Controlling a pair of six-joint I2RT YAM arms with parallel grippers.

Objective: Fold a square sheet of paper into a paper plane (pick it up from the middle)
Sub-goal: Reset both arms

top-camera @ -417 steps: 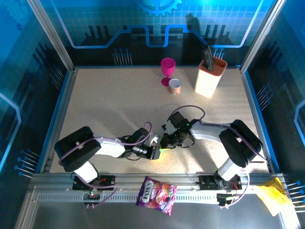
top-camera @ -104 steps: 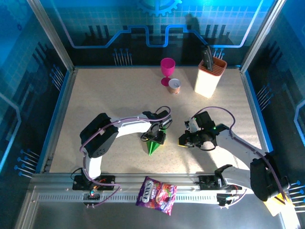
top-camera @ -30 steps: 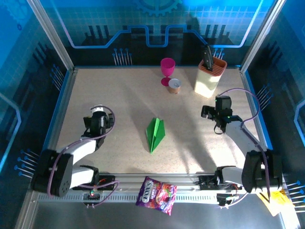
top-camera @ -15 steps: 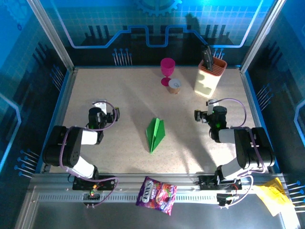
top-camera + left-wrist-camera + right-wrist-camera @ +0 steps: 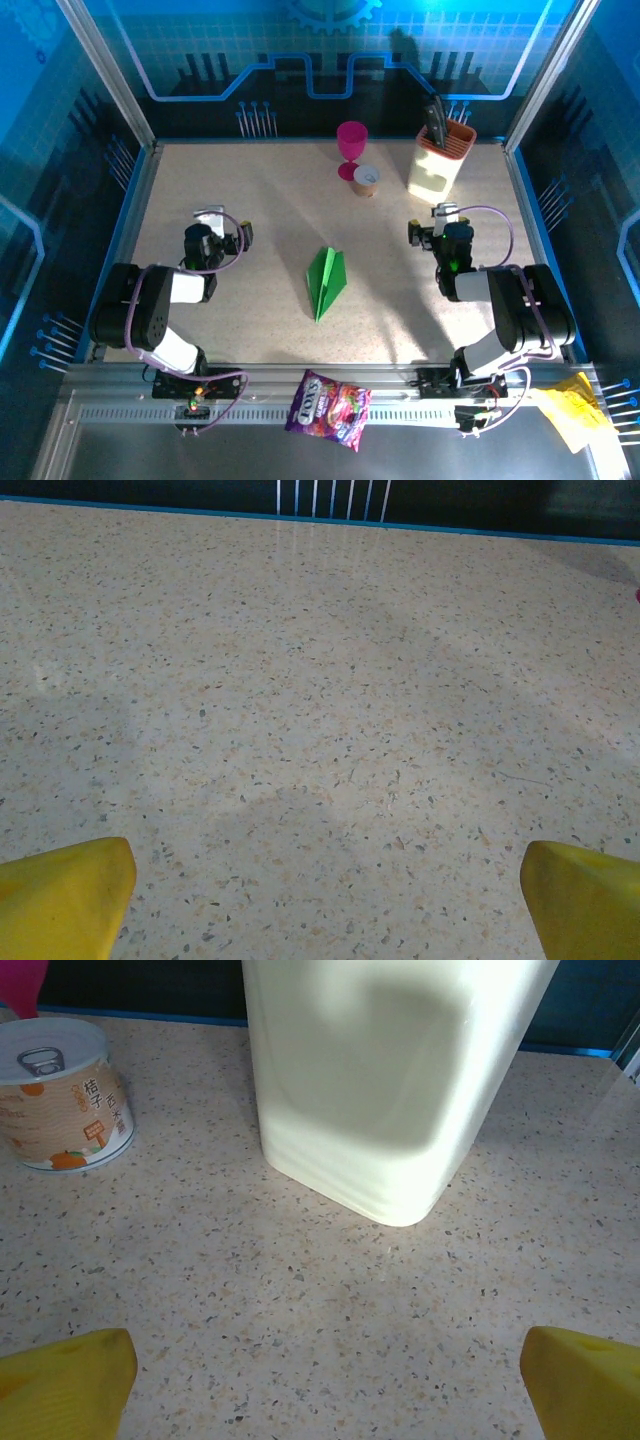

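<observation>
The square sheet of paper lies folded as a slim bright green paper plane (image 5: 325, 281) on the middle of the table, nose toward the near edge. Nothing touches it. My left gripper (image 5: 222, 223) is drawn back well to its left, open. In the left wrist view the yellow fingertips (image 5: 62, 898) stand wide apart over bare table, and the left gripper (image 5: 325, 910) holds nothing. My right gripper (image 5: 432, 222) sits well to the plane's right, also open. The right gripper (image 5: 325, 1385) is empty and faces the knife block.
A cream knife block (image 5: 440, 160) (image 5: 390, 1080) stands at the back right, with a small can (image 5: 367, 180) (image 5: 62, 1095) and a pink goblet (image 5: 351, 148) to its left. A purple snack bag (image 5: 329, 408) and yellow paper (image 5: 572, 412) lie on the near rail.
Over the last second both arms came to rest, folded back toward their bases, the grippers open. The green plane has not moved.
</observation>
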